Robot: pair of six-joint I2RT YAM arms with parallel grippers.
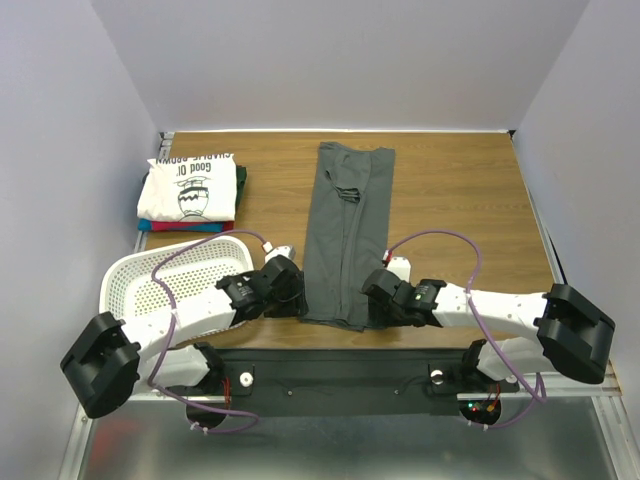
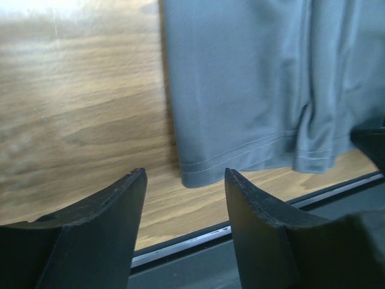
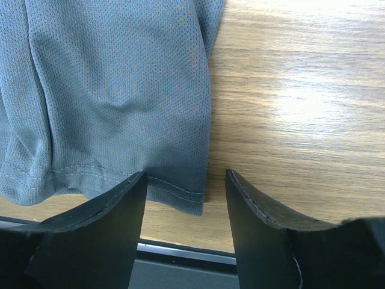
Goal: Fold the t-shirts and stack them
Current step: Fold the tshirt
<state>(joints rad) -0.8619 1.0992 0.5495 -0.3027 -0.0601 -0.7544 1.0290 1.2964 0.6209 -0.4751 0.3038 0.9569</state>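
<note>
Wood-grain table fills the middle of the top view.

The grey t-shirt is at frame centre. It is plain charcoal, folded lengthwise into one long narrow strip and lying flat on the wood. The neck end is toward the top and the stitched hem is at the table's lower edge. Long creases run down it. The right wrist view shows a fine mesh weave.

The basket is at lower left. It is white perforated plastic, partly covered by the left arm.

The stack is at upper left, well apart from the grey one.
- The white t-shirt is on top, folded, with a dark graphic and lettering.
- The red t-shirt and blue t-shirt show only as thin edges below it.
- The dark green t-shirt shows only as an edge on the right side.

The left gripper is at lower centre, just left of the hem. Its jaws are spread with nothing between them, and the hem's left corner sits just above the gap.

The right gripper is just right of the hem. Its jaws are spread and pinch nothing. The hem's right corner lies in the gap beside one finger; I cannot tell whether they touch.

Count:
- Grey 1, white 1, red 1, blue 1, dark green 1, so five tees.
- Basket 1.
- Grippers 2.
</note>
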